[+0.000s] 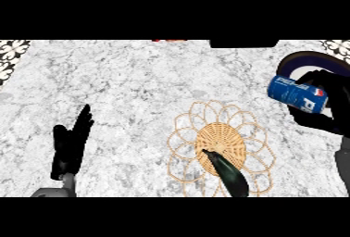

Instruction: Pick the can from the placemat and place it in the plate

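A white, grey-veined marble desk (137, 92) is seen from steeply above. At the view's right edge a blue can (295, 95) with white lettering is held in the right hand (329, 109), whose black fingers and thumb are curled round its far end. The can is tilted onto its side, with its free end turned toward the view's left. It is seen against the lower left rim of a dark-rimmed plate (304, 60) that lies at the desk's upper right corner and is partly cut off by the view's edge. Whether the can touches the plate cannot be told.

A round woven placemat (220, 136), with a solid centre and a looped, petal-like border, is laid in the lower middle of the desk, well apart from the can. A dark, elongated vegetable (229, 173) is laid slantwise across its lower half.

The left hand (71, 143) is shown at the lower left, resting with its fingers straight and pointing upward, nothing held in it.

A dark object (242, 44) and a small red one (169, 40) are cut off at the desk's far edge.
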